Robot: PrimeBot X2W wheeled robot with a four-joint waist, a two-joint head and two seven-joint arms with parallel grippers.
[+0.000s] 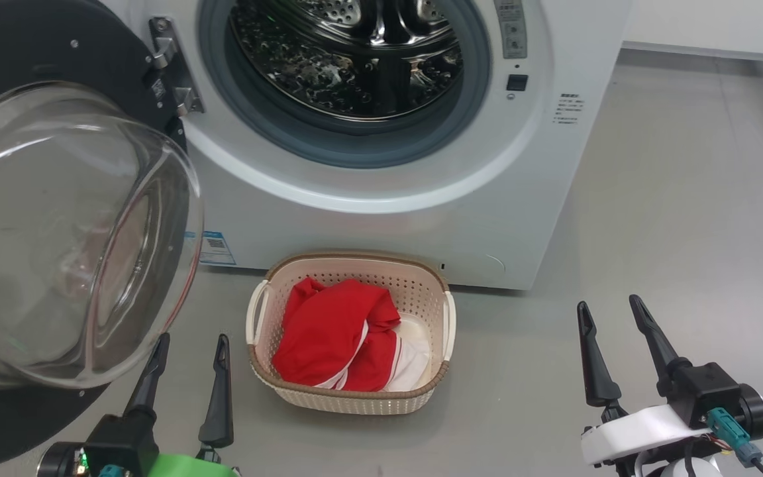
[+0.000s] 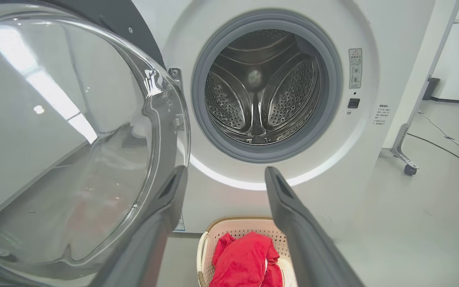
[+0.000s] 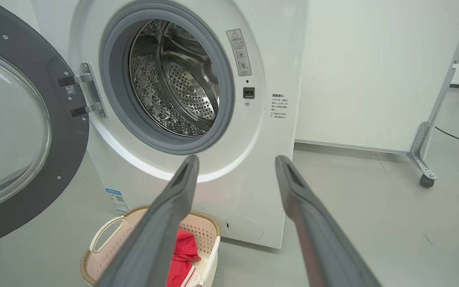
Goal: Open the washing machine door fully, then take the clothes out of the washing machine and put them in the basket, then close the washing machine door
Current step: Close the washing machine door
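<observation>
The washing machine (image 1: 388,218) stands with its door (image 1: 70,232) swung open to the left, the glass bowl bulging toward me. Inside, the steel drum (image 2: 261,87) shows bare metal. On the floor in front sits the basket (image 1: 355,401) with the red and white clothes (image 1: 335,331) piled inside. My left gripper (image 1: 193,339) is open and holds nothing, low between the door and the basket. My right gripper (image 1: 609,303) is open and holds nothing, to the right of the basket. The left wrist view has the left gripper (image 2: 225,170) facing the drum, and the right gripper (image 3: 237,158) points at the machine's front.
Grey floor stretches to the right of the machine. A white panel on a wheeled metal leg (image 3: 422,159) stands behind on the right, with a cable (image 2: 448,139) lying on the floor. The open door (image 2: 74,139) crowds the space left of my left arm.
</observation>
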